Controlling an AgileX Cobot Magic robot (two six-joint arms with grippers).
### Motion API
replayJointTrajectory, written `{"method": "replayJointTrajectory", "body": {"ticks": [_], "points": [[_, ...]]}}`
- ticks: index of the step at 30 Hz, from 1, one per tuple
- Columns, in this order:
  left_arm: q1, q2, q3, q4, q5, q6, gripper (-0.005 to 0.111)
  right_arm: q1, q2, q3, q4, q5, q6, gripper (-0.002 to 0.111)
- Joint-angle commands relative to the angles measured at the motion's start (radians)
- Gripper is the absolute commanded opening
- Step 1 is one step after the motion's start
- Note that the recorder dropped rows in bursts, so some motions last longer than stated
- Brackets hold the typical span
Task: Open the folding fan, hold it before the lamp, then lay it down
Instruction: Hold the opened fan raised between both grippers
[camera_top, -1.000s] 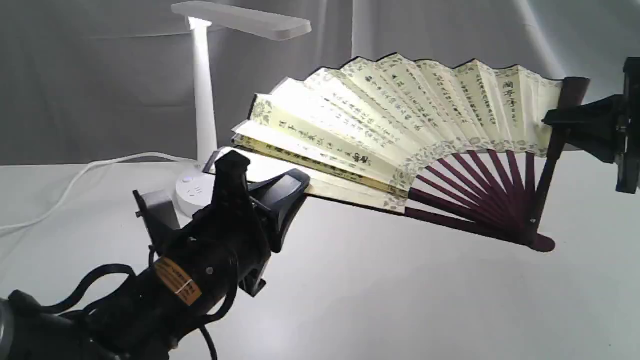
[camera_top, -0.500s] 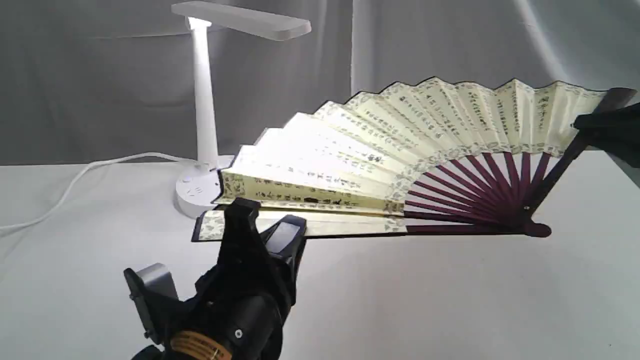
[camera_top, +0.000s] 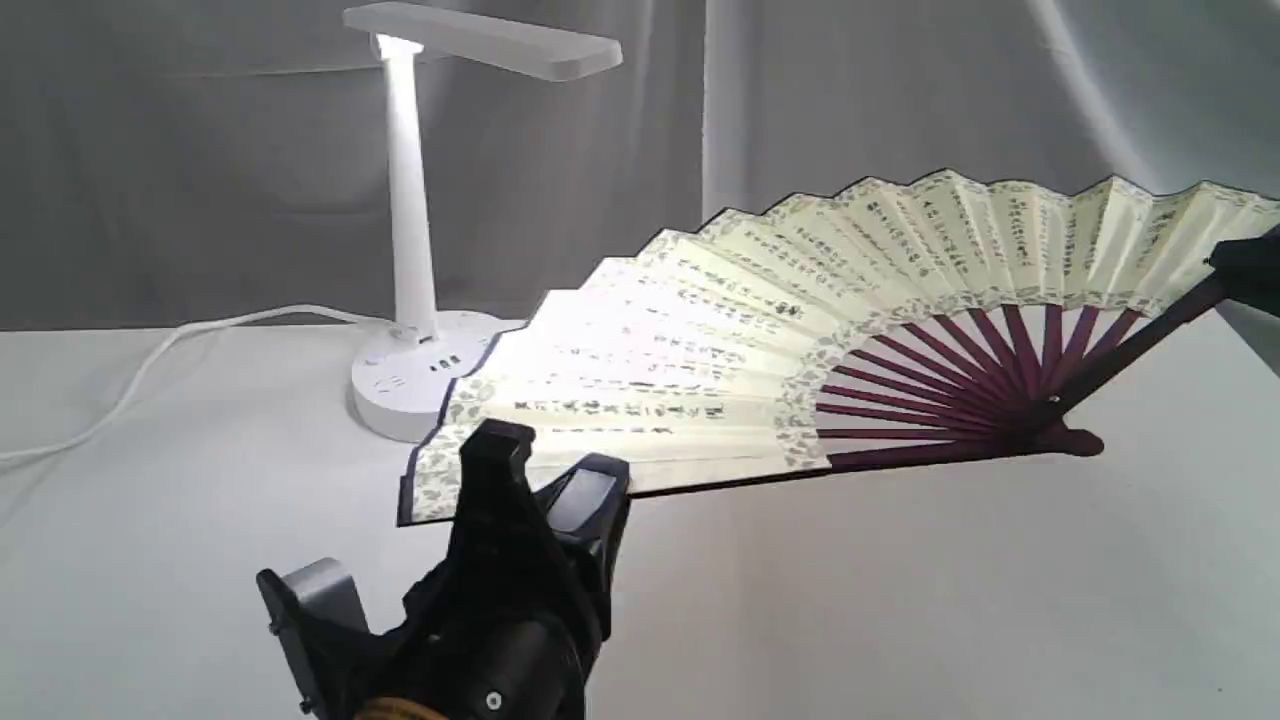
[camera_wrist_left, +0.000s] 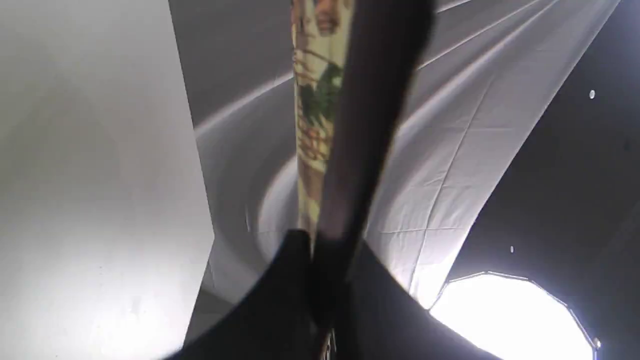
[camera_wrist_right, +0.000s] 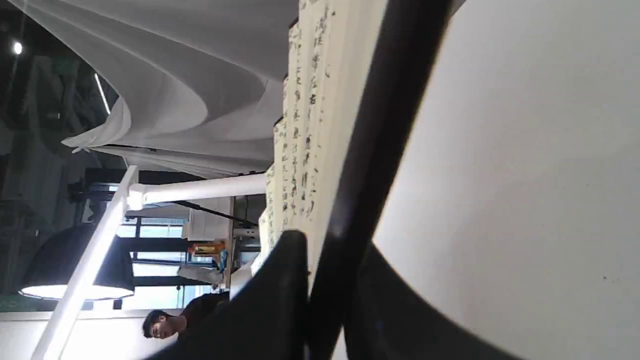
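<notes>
The folding fan is spread wide, its cream leaf with black writing tilted over the white table, in front of and to the right of the lamp. My left gripper is shut on the fan's left outer guard near the leaf's lower corner. At the right frame edge, my right gripper is shut on the other dark guard. The maroon ribs meet at the pivot, well above the table. The lamp is lit, and its round base stands just behind the fan's left corner.
The lamp's white cord trails left across the white tabletop. A grey drape hangs behind the table. A bright studio light shows in the left wrist view.
The fan has spread wider and sunk lower and flatter toward the table. My left gripper dropped toward the front; my right gripper moved right, almost out of the exterior view.
</notes>
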Motion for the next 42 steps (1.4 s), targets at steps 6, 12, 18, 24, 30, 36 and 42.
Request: {"method": "replayJointTrajectory", "body": {"ticks": [6, 12, 18, 24, 30, 36, 42], "points": [[0.010, -0.017, 0.007, -0.109, -0.070, -0.054, 0.000, -0.031, -0.002, -0.005, -0.001, -0.085, -0.047, 0.000], [0.010, -0.023, 0.007, -0.116, -0.070, -0.054, 0.000, -0.031, -0.014, -0.005, 0.045, -0.085, -0.051, 0.000], [0.010, -0.075, 0.020, -0.164, -0.070, -0.038, 0.000, -0.031, -0.039, -0.005, 0.075, -0.085, -0.051, 0.000], [0.010, -0.109, 0.046, -0.184, -0.070, -0.036, 0.000, -0.030, -0.064, -0.005, 0.102, -0.085, -0.043, 0.000], [0.010, -0.159, 0.082, -0.206, -0.070, -0.032, 0.000, -0.017, -0.098, -0.005, 0.133, -0.085, -0.045, 0.000], [0.010, -0.180, 0.090, -0.220, -0.070, -0.041, 0.000, 0.035, -0.135, -0.005, 0.137, -0.085, -0.045, 0.000], [0.010, -0.234, 0.136, -0.268, -0.070, -0.037, 0.000, 0.083, -0.165, -0.005, 0.195, -0.085, -0.048, 0.000]]}}
